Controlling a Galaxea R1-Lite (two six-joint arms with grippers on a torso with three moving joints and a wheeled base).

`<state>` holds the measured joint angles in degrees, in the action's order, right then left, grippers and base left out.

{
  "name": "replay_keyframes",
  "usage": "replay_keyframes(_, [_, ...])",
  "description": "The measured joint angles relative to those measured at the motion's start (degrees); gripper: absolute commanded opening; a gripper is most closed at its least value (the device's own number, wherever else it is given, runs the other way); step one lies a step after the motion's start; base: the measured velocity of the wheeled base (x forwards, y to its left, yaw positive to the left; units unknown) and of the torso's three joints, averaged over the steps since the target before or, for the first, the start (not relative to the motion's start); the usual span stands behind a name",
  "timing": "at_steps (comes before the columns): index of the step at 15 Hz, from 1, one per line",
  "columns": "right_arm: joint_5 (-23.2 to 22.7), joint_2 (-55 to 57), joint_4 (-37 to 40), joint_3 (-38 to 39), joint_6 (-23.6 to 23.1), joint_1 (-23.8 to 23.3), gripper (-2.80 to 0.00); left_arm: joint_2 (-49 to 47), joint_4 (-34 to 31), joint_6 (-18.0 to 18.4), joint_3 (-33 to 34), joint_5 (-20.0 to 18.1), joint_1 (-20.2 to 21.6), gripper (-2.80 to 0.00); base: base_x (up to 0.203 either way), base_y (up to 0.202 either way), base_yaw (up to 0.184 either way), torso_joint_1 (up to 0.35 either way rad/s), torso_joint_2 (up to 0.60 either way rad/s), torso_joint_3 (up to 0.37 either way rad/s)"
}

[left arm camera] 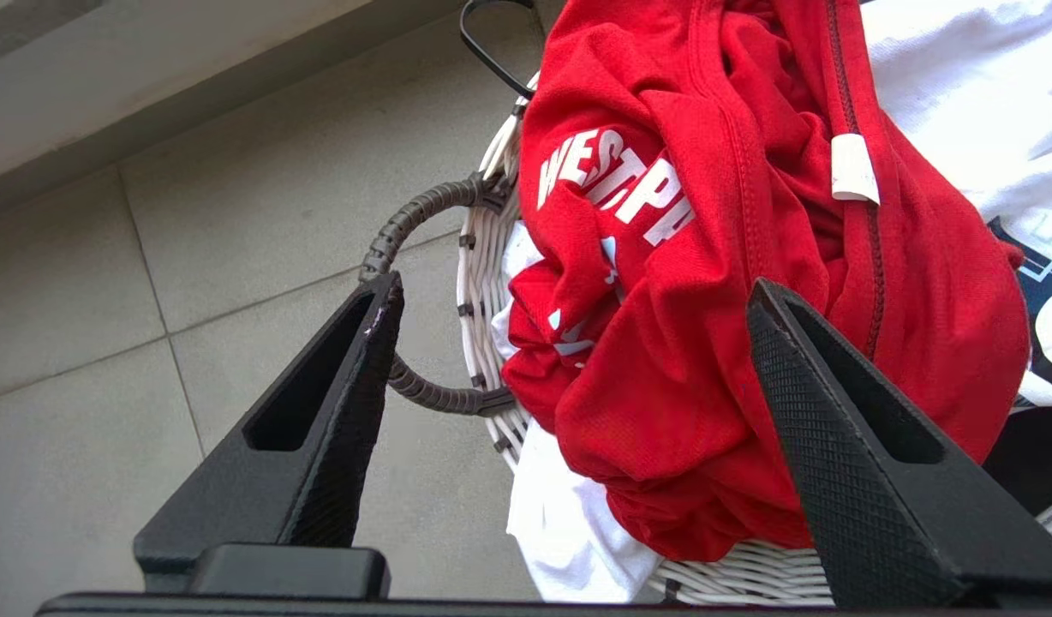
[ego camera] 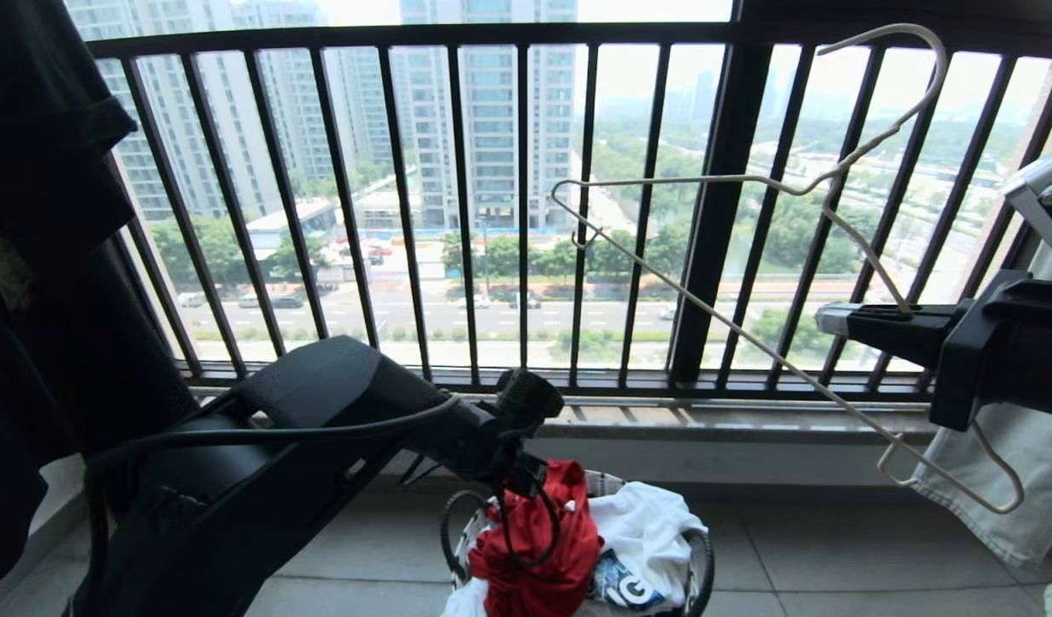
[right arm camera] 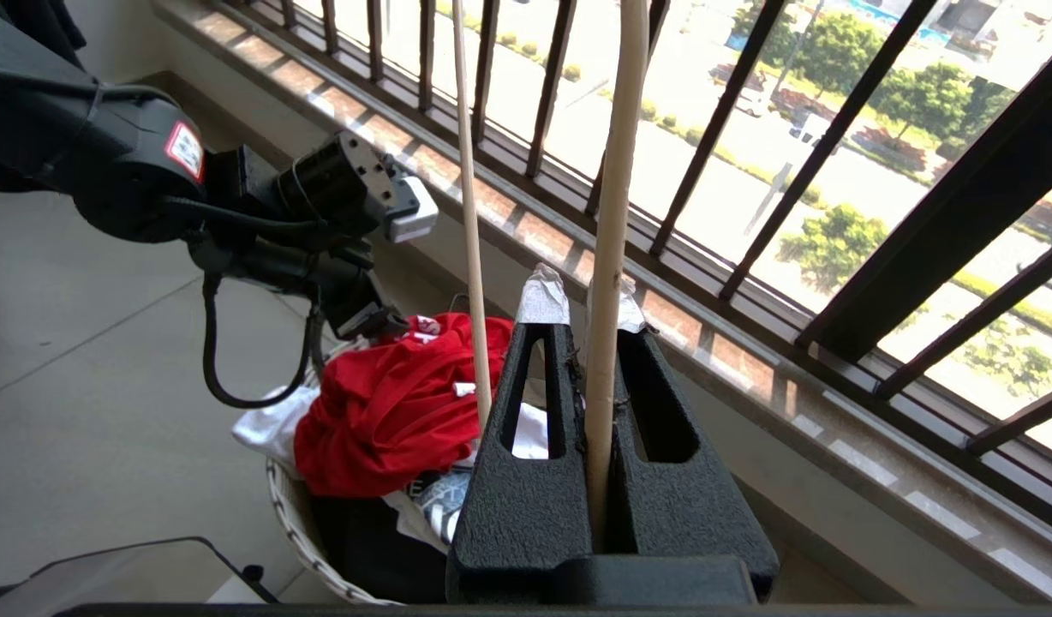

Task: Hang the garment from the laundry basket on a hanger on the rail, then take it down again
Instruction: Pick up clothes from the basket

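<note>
- Down at the floor, the left tool point(left arm camera: 569, 300) hangs over the basket point(left arm camera: 483, 283) with its jaws wide apart, holding nothing; one finger point(left arm camera: 346, 411) stands outside the rim by the handle loop, the other in front of the red shirt point(left arm camera: 706, 343).
- The left wrist view shows most clearly the white lettering on the shirt, a small white tag near its collar, and the woven white wall of the basket.
- From the head view the left arm covers its own tool, so the jaws cannot be read there; the shirt point(ego camera: 539, 540) shows as a crumpled heap on top of the basket point(ego camera: 702, 566), beside a white shirt point(ego camera: 650, 527).
- At the right, the right tool point(right arm camera: 590, 296) is clamped together on a wire of the hanger point(right arm camera: 613, 214), held up in front of the railing point(right arm camera: 920, 223).
- The head view alone shows the whole hanger point(ego camera: 749, 326): tilted, hook up near the top edge, lower corner against a pale cloth point(ego camera: 997, 480) at the right.
- The right wrist view shows only two thin wires of it, both cut off at the top.
- A black shirt point(ego camera: 38, 257) fills the left edge of the head view, cut off by the frame.
- The basket's lower part is cut off in every view, and what lies under the shirts is hard to make out.
</note>
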<state>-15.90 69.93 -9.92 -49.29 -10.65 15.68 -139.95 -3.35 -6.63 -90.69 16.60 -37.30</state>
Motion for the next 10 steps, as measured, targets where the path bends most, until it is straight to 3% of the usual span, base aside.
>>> replay_keyframes(2, [0.01, 0.02, 0.0, 0.0, 0.0, -0.01, -2.8, -1.72, 0.06, -0.94, -1.79, 1.57, -0.35, 0.0, 0.0, 0.0, 0.0, 0.0, 0.0, 0.0])
replay_keyframes(10, [0.0, -0.02, -0.02, -0.02, 0.02, -0.38, -2.8, -3.83, -0.09, -1.91, -2.1, 1.5, -2.06, 0.0, 0.0, 0.0, 0.0, 0.0, 0.0, 0.0])
